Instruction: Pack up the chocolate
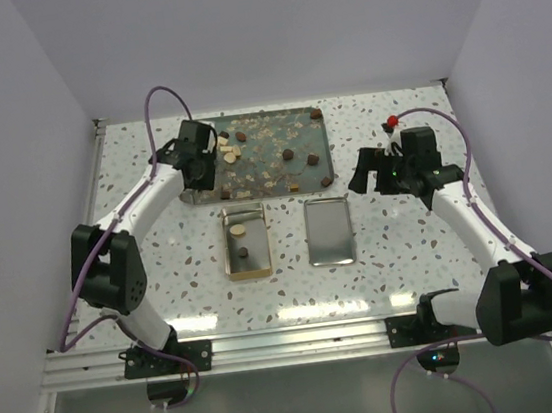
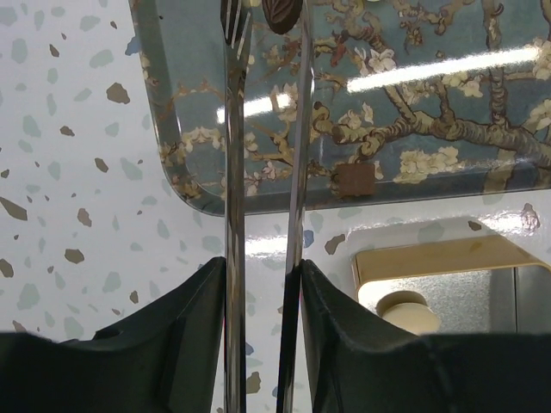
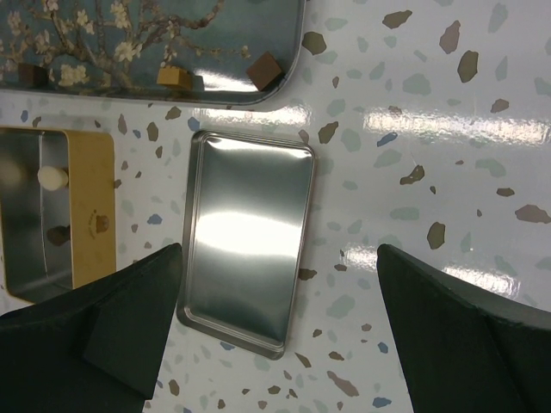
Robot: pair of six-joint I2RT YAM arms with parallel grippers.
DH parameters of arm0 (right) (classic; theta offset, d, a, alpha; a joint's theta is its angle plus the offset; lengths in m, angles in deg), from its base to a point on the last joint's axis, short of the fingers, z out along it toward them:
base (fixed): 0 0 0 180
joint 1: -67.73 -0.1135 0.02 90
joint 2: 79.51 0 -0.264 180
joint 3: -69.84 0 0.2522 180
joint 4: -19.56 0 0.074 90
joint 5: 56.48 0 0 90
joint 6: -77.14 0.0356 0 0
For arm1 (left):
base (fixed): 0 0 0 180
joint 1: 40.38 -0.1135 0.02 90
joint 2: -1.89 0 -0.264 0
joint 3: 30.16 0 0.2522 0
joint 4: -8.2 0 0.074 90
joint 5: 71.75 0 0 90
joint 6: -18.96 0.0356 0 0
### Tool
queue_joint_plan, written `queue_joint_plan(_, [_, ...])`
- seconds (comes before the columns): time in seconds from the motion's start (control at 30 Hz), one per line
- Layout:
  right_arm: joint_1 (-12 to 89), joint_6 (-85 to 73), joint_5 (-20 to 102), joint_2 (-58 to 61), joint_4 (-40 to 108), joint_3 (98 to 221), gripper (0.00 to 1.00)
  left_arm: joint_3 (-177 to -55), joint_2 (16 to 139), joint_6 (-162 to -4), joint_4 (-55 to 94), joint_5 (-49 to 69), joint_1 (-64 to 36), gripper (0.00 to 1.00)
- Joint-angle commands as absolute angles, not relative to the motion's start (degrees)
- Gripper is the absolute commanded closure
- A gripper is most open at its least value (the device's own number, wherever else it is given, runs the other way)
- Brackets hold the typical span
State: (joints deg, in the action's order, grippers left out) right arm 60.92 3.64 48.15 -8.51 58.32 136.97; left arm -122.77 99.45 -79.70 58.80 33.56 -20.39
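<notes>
Left hand (image 2: 263, 274) pressed on tweezers (image 2: 234, 172) over the flowered tray (image 2: 185, 103), I see a dark chocolate (image 2: 281, 12) at their tips, more chocolates (image 1: 290, 153) scattered on that tray, two pieces (image 1: 240, 230) in the gold tin (image 1: 229, 263), right hand (image 3: 280, 258) spread wide above the silver lid (image 3: 250, 215) on the surface (image 3: 413, 172).

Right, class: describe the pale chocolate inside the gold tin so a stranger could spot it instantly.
Find the blue floral rectangular tray at the back of the speckled table. In front of its left half sits the open gold rectangular tin. Inside, the cream-white round chocolate lies nearer the tray; its only neighbour is a dark brown piece.
</notes>
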Motion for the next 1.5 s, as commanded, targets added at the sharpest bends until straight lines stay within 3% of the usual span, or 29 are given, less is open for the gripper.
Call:
queue_joint_plan(0.0, [60.7, 3.84, 49.25, -8.5, 56.96, 139.41, 0.02, -125.48, 100.24, -77.9, 55.89, 33.54, -20.87, 0.57])
queue_joint_plan(0.43, [60.7, 3.84, 49.07, -9.2, 57.76, 139.33, 0.02, -124.96, 97.78, -76.49, 56.42, 29.58, -20.87, 0.71])
queue_joint_plan(1.0, [60.7, 4.19, 49.6, -8.85, 57.05, 140.29, 0.02, -116.53, 81.09, -73.93, 64.24, 21.06, -20.34, 0.71])
queue_joint_plan(1.23, [60.61, 4.81, 49.95, -9.11, 57.05, 140.29, 0.02, -105.54, 70.46, -78.33, 61.96, 20.71, -13.84, 0.72])
queue_joint_plan(1.47, [60.78, 4.72, 49.86, -11.39, 58.02, 138.98, 0.03, -102.81, 62.98, -82.2, 62.92, 20.71, -11.82, 0.72])
